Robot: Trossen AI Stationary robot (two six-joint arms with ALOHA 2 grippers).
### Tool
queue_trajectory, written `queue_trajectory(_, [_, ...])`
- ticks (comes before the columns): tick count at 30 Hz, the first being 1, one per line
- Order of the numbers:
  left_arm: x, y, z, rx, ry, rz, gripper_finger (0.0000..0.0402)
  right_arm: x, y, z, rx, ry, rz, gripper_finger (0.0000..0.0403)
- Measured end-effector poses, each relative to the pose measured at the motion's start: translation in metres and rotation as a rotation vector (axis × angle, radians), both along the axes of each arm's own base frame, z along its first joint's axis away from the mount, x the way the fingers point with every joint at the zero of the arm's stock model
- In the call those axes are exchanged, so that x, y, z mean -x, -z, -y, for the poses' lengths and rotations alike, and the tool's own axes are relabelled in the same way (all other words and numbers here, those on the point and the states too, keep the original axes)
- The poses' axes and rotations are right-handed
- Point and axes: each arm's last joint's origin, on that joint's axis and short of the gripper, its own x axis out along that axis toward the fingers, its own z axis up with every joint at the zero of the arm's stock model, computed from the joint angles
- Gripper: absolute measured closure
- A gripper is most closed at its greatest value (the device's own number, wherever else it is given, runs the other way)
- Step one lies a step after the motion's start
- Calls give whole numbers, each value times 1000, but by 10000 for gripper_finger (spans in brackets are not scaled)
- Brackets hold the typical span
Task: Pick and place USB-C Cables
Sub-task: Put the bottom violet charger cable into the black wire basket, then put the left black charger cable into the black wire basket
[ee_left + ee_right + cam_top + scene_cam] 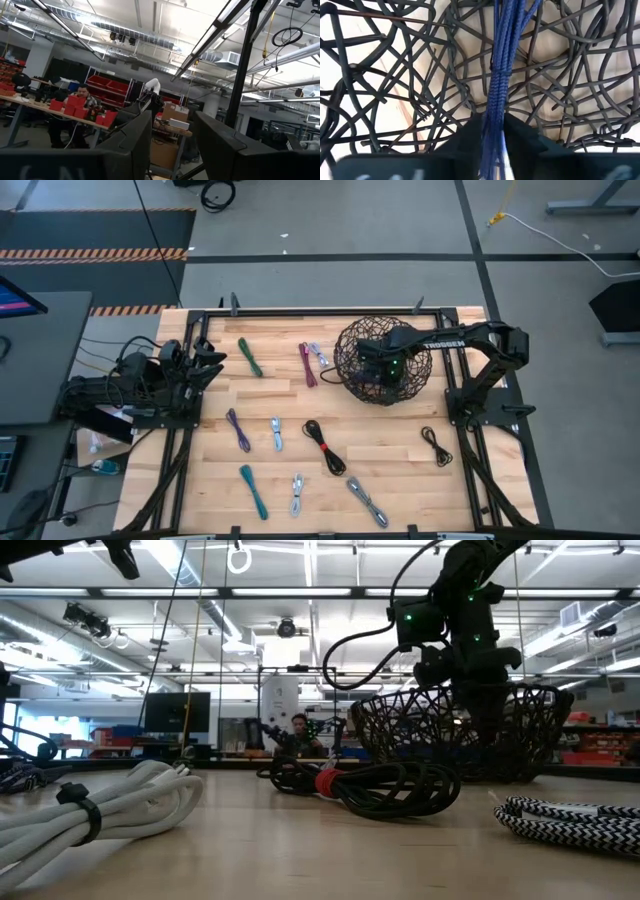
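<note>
My right gripper (375,370) reaches down into the dark round wire-mesh basket (383,360), with a blue braided cable bundle (501,75) between its fingers. Loose on the wooden table lie other USB-C cables: green (249,357), maroon (307,365), purple (238,430), black-red (324,446), black (436,446), teal (254,491), grey (367,501) and white ones (276,433). At the table's left edge my left gripper (205,365) stays open, pointing up into the room (172,145) with nothing between its fingers. My right gripper has the blue cable bundle's near part (495,135) between its two fingers, which stand flush on either side of it. The fingers come from above, pointing down, and lie along the bundle. The bundle runs on below them over the basket's mesh (420,100); its far end is out of view.
The basket stands at the table's far right and its walls ring my right gripper (490,710). A black frame rail (300,312) borders the table. In the low view a white cable (100,805), the black-red one (370,785) and a grey braided one (570,820) lie in front.
</note>
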Motion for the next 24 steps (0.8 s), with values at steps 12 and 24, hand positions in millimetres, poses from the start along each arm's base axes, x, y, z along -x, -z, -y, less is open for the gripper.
queue_trajectory(12, [-1,3,0,-4,-3,-31,246,-23,-45,5,3,57,134,283])
queue_trajectory(24, [-6,13,-1,16,-11,-146,246,-65,-185,-16,9,7,688,283])
